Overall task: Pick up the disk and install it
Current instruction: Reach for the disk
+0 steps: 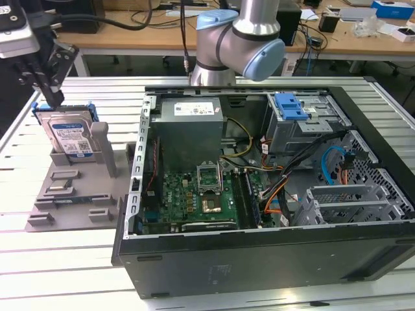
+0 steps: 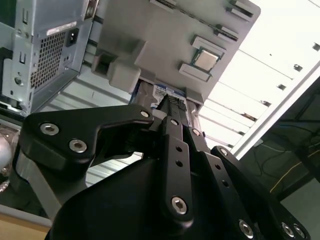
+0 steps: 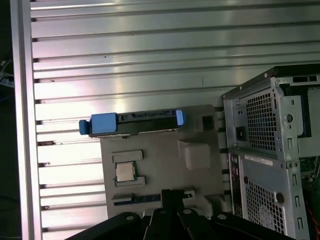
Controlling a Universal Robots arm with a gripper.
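The disk (image 1: 70,139) stands on edge in a slot at the far end of a grey holder (image 1: 71,191), at the exterior view's left; its white and blue label faces the camera and a blue bracket frames it. The first wrist view shows the disk (image 3: 135,121) edge-on, with blue bracket ends on both sides. My gripper (image 1: 53,97) hangs just above the disk's top corner, shut with nothing in it. In the second wrist view the gripper (image 2: 172,107) points at the disk's label (image 2: 167,94). In the first wrist view the gripper (image 3: 170,196) sits over the holder (image 3: 160,160).
An open computer case (image 1: 259,259) lies beside the holder, with a motherboard (image 1: 194,194), a grey power supply (image 1: 191,126) and a metal cage with a blue latch (image 1: 292,107). A processor chip (image 3: 125,171) rests on the holder. The slatted metal table (image 1: 65,265) lies beneath it all.
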